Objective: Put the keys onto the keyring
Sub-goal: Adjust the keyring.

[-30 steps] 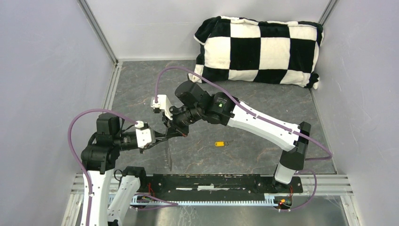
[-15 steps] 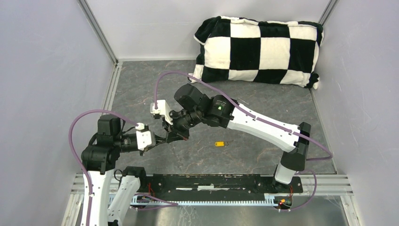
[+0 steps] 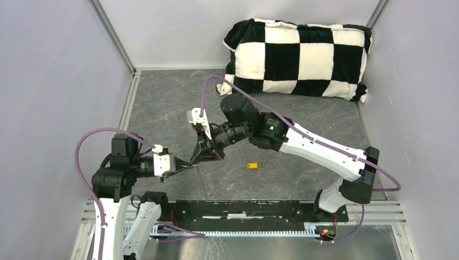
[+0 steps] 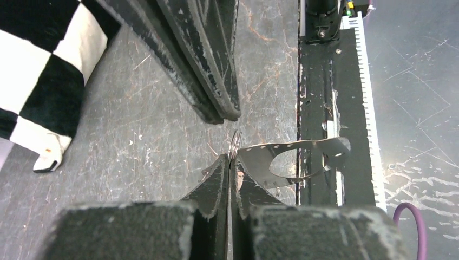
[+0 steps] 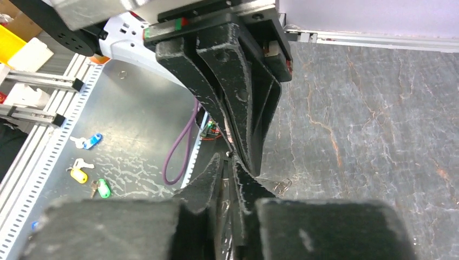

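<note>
My left gripper (image 3: 188, 164) (image 4: 230, 160) is shut on the keyring (image 4: 260, 162), a silvery loop that sticks out to the right of its tips towards the base rail. My right gripper (image 3: 208, 157) (image 5: 227, 160) is slightly open, tip to tip with the left one. I cannot tell whether it grips the ring. Its dark fingers (image 4: 211, 70) hang just above the ring's edge. The yellow-orange key (image 3: 252, 166) lies flat on the table, to the right of both grippers. A green-headed key (image 5: 102, 188) lies on the steel shelf below the table edge.
A black-and-white checked pillow (image 3: 299, 57) lies at the back right. A black base rail (image 3: 238, 208) runs along the near edge. Blue (image 5: 93, 140) and yellow (image 5: 79, 175) tagged keys lie on the steel shelf. A small wire ring (image 5: 281, 187) rests on the table.
My left gripper has shut on the keyring. The right arm has swung to the right, its tips still at the left gripper. The ring's thin line hanging below the grippers no longer shows from above.
</note>
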